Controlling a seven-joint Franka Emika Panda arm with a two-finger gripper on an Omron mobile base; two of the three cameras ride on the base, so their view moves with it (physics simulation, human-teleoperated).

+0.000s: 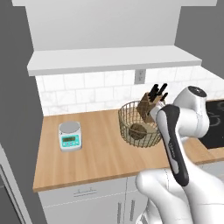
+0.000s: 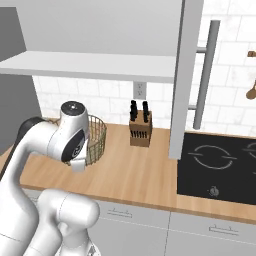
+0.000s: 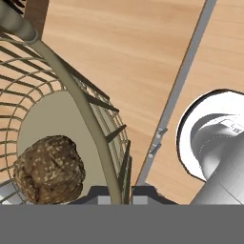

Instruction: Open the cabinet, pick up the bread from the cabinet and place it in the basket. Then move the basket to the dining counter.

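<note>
The wire basket (image 1: 127, 127) is held above the wood counter (image 1: 100, 153) in front of the marble-tile wall. The dark brown bread (image 1: 138, 130) lies inside it on the flat base. In the hand view the bread (image 3: 47, 167) sits at lower left and the basket's rim (image 3: 76, 95) runs down between my fingertips. My gripper (image 3: 119, 194) is shut on that rim, at the basket's right side. The cabinet (image 1: 109, 26) hangs above, with its door (image 2: 185, 75) swung open toward me. The dining counter is out of view.
A white kitchen scale (image 1: 70, 135) sits on the counter to the left. A knife block (image 2: 140, 127) stands just behind the basket (image 2: 97, 135). A black cooktop (image 2: 215, 165) lies to the right, under the open door's long bar handle (image 2: 205, 75).
</note>
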